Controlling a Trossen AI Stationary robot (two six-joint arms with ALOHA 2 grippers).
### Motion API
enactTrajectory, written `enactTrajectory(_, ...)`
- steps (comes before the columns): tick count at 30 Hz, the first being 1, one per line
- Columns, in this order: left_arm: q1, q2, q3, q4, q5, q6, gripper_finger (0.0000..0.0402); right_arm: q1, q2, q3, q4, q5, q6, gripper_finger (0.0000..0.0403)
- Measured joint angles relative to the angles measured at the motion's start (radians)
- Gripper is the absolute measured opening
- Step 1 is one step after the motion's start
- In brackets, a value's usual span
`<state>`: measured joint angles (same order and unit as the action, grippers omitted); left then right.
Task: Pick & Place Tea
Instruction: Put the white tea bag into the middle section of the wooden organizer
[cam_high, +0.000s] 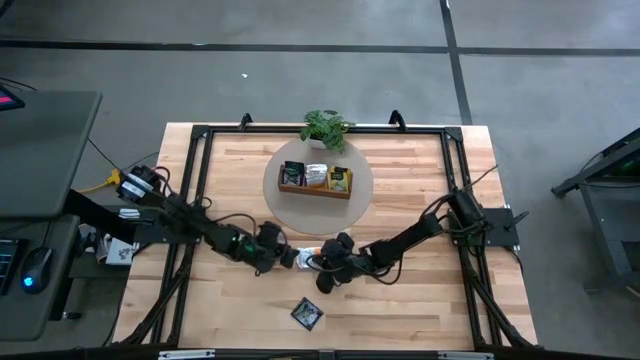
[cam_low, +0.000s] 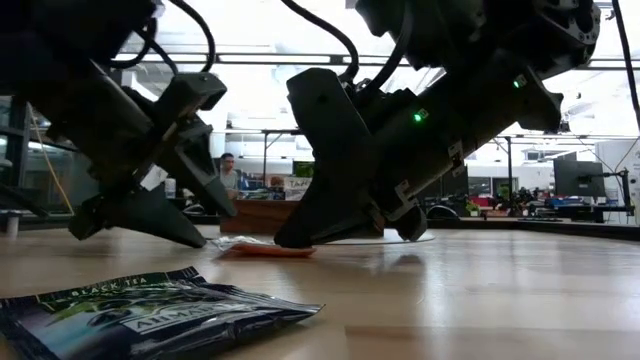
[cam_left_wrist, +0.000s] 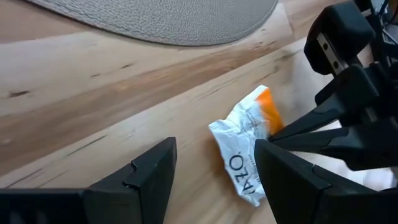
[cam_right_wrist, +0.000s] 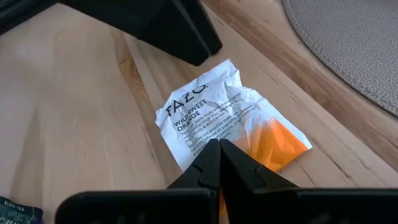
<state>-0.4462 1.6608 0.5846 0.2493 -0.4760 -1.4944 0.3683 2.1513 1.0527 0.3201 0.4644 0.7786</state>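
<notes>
An orange-and-white tea sachet (cam_right_wrist: 217, 109) lies flat on the wooden table, in front of the round mat. My right gripper (cam_right_wrist: 219, 144) is shut, its tips on the sachet's middle. My left gripper (cam_left_wrist: 214, 144) stands open just to the sachet's left, tilted down. One of its fingers (cam_left_wrist: 280, 180) stands over the sachet's edge, and whether it touches I cannot tell. A dark black-tea sachet (cam_high: 307, 314) lies near the table's front edge. More sachets stand in the wooden tray (cam_high: 291, 188) on the mat. My right gripper sets its shut fingertips on the sachet's middle, where the white print meets the orange (cam_right_wrist: 211, 134). The fingers slant down from the table's right and near side. The sachet lies crumpled but flat on the table under them (cam_low: 265, 250).
The round grey mat (cam_high: 360, 195) with the tray lies behind the grippers, and a small potted plant (cam_high: 325, 128) stands at its far edge. A black frame (cam_high: 200, 170) runs round the table. Bare wood lies in front of and behind both arms.
</notes>
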Motion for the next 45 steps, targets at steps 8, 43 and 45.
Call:
enactTrajectory(8,0.055,0.001,0.000,0.051,0.138,-0.002,0.0220,0.000,0.000,0.000,0.004,0.009,-0.020,0.0000)
enactTrajectory(43,0.065,0.022,-0.002,0.138,0.166,-0.027,0.0161,-0.043,0.006,0.000,0.131,0.011,-0.118,0.0000)
enactTrajectory(45,0.065,0.022,-0.002,0.138,0.161,-0.021,0.0129,-0.043,0.006,0.000,0.131,0.010,-0.118,0.0000)
